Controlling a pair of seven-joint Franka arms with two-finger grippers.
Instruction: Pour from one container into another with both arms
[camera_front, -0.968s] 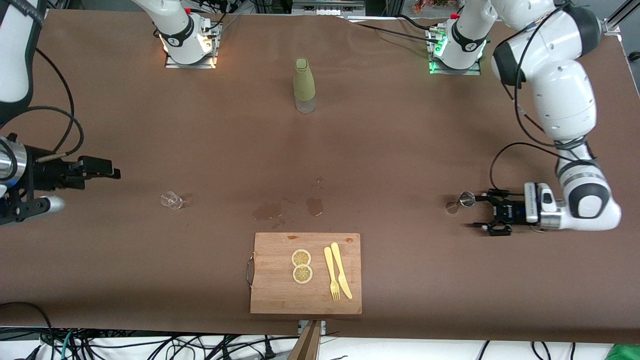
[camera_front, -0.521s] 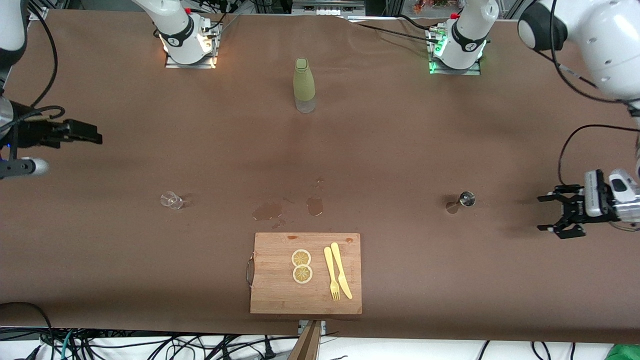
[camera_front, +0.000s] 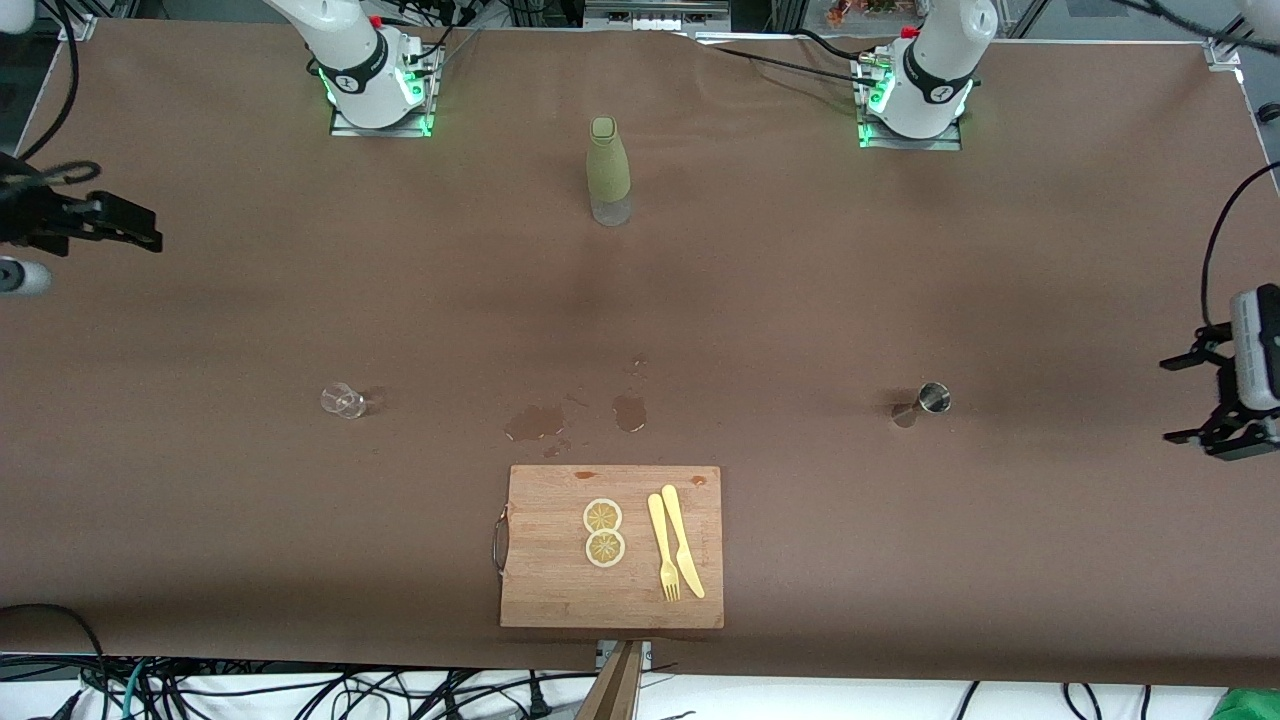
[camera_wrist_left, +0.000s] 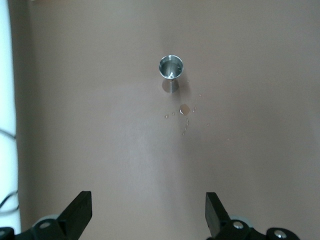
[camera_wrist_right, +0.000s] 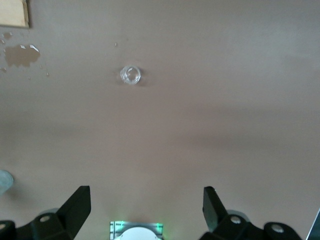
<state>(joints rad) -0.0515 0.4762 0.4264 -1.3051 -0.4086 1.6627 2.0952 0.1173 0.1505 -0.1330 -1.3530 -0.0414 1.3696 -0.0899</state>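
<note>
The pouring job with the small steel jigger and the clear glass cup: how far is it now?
Looks finished. The small shiny steel jigger and the tiny clear faceted glass cup both stand free on the brown table, with wet spill marks between them. Nothing is in hand: the left gripper and right gripper are open and empty at the table's ends. No step visibly remains.

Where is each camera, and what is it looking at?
Front view: high across the table, facing both arm bases; left pincer and right pincer show at the edges.
Left wrist view: looks down at the jigger, open fingers showing.
Right wrist view: looks down at the glass cup, fingers showing.
Shared: front also shows both cups.
</note>
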